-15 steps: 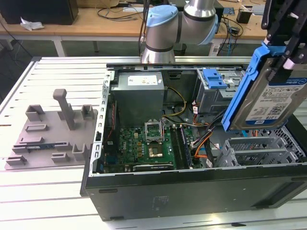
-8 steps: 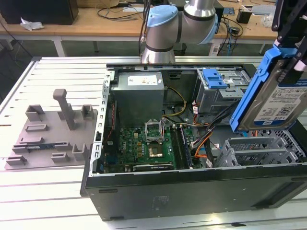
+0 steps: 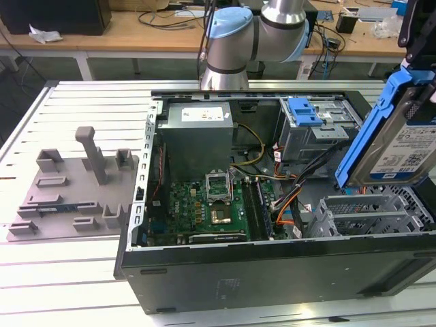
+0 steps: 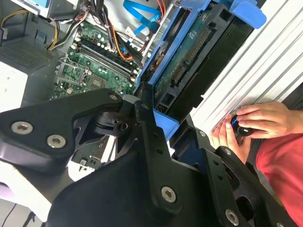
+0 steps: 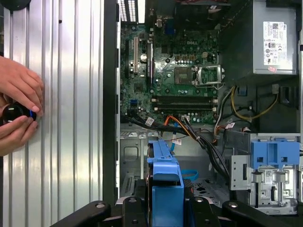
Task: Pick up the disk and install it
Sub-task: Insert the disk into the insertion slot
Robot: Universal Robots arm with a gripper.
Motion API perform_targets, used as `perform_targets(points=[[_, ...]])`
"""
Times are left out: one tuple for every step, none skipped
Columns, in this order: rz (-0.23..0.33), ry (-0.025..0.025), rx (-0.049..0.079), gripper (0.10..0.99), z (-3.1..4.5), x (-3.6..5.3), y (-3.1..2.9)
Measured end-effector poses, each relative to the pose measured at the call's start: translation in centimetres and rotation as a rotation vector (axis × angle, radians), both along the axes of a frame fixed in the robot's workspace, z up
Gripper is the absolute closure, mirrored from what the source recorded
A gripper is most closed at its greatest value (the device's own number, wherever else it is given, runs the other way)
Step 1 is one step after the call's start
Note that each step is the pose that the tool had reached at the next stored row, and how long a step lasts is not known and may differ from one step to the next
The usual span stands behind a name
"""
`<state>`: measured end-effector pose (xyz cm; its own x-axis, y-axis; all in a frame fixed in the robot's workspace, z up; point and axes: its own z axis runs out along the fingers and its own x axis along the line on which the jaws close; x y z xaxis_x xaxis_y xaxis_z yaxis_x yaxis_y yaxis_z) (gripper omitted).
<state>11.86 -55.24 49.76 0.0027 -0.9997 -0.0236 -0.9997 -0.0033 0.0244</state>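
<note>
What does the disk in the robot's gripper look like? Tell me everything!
The disk is a flat silver-grey metal box with a white-and-blue label and bright blue plastic rails along its sides. Its underside, seen in the second wrist view, carries a green circuit board. The gripper is clamped on it, holding it tilted in the air above the open computer case, at the exterior view's right.

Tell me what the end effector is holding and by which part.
The disk, clamped in the end effector at one short end, with its blue-railed body jutting out over the open computer case.
</note>
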Motion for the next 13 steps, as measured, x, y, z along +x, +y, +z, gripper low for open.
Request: perform_targets(points=[[0.0,-0.0002,0.0,0.718,-0.05,0.0,0.0],[0.0,-0.0004,0.0,0.718,-0.15,0.0,0.0],[-0.001,-0.0005,0.0,0.718,-0.2,0.0,0.0],[-0.001,-0.0005,0.0,0.718,-0.26,0.0,0.0],[-0.001,-0.0006,0.0,0.718,-0.35,0.0,0.0],[-0.001,-0.0007,0.0,0.718,-0.4,0.0,0.0],[-0.001,-0.0007,0.0,0.718,-0.46,0.0,0.0],[-0.001,-0.0008,0.0,0.718,-0.56,0.0,0.0],[-0.001,-0.0008,0.0,0.718,-0.63,0.0,0.0],[-0.001,-0.0009,0.0,0.718,-0.73,0.0,0.0],[-0.001,-0.0009,0.0,0.718,-0.8,0.0,0.0],[-0.001,-0.001,0.0,0.718,-0.87,0.0,0.0],[-0.001,-0.001,0.0,0.718,-0.96,0.0,0.0]])
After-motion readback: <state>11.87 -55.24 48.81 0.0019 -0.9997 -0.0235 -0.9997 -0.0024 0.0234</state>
